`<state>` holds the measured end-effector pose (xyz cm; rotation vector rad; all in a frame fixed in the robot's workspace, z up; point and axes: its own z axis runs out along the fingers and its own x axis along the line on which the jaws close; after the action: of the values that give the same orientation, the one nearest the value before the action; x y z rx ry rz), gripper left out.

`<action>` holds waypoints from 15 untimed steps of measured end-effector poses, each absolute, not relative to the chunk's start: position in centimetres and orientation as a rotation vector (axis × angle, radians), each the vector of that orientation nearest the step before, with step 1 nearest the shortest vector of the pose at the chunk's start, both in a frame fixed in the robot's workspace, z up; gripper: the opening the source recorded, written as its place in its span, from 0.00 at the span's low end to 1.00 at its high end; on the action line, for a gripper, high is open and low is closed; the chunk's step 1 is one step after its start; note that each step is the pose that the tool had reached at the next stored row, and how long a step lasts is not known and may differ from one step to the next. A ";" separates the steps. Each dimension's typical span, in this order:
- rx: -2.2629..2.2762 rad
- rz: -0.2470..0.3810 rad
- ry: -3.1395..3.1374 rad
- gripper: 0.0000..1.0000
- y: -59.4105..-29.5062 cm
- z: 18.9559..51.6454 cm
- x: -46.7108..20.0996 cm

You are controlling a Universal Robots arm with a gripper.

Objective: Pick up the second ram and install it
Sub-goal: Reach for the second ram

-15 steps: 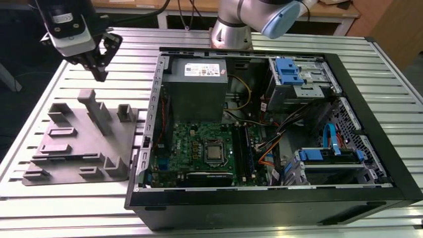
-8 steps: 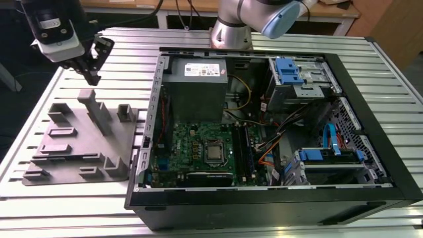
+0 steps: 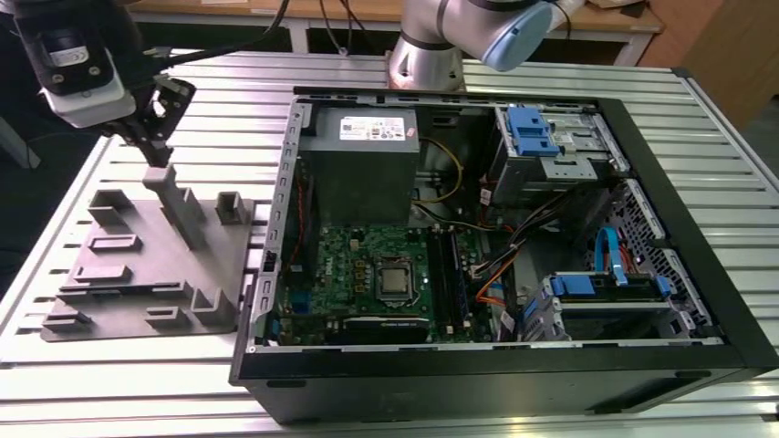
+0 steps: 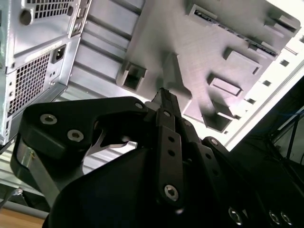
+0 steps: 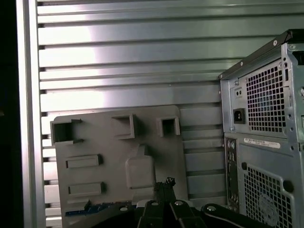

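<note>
Hovers at the exterior view's left with hand [image 3: 156, 162] pinched together, seemingly empty, over the grey holder [image 3: 122, 274]. Sees the second ram [image 5: 90, 209] slotted in it, near the tips. Could snag a post [image 3: 182, 210], or miss the thin edge, if lowered unopened.

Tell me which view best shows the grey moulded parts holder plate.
Exterior view: nearly the whole grey moulded holder plate shows on the slatted metal table. In both wrist views the black gripper hides part of it.
</note>
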<state>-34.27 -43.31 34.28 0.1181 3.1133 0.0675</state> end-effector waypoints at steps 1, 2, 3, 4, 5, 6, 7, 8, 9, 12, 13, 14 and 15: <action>0.118 0.068 3.113 0.07 -43.4 34.2 -34.4; 0.118 0.068 3.113 0.07 -43.6 34.2 -34.6; 0.118 0.068 3.113 0.07 -43.7 34.1 -34.7; 0.118 0.068 3.113 0.07 -43.8 34.1 -34.9; 0.118 0.068 3.113 0.07 -44.0 34.0 -35.1; 0.118 0.067 3.113 0.07 -44.1 34.0 -35.2; 0.118 0.067 3.113 0.07 -44.3 33.9 -35.4; 0.118 0.068 3.113 0.07 -44.4 33.9 -35.5; 0.118 0.068 3.113 0.07 -44.5 33.8 -35.6; 0.118 0.068 3.113 0.07 -45.0 33.6 -36.0; 0.118 0.067 3.113 0.07 -45.1 33.5 -36.1; 0.118 0.068 3.113 0.07 -45.3 33.5 -36.3; 0.118 0.068 3.113 0.07 -45.4 33.4 -36.5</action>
<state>-36.51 -45.39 33.37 0.1181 3.1132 0.0676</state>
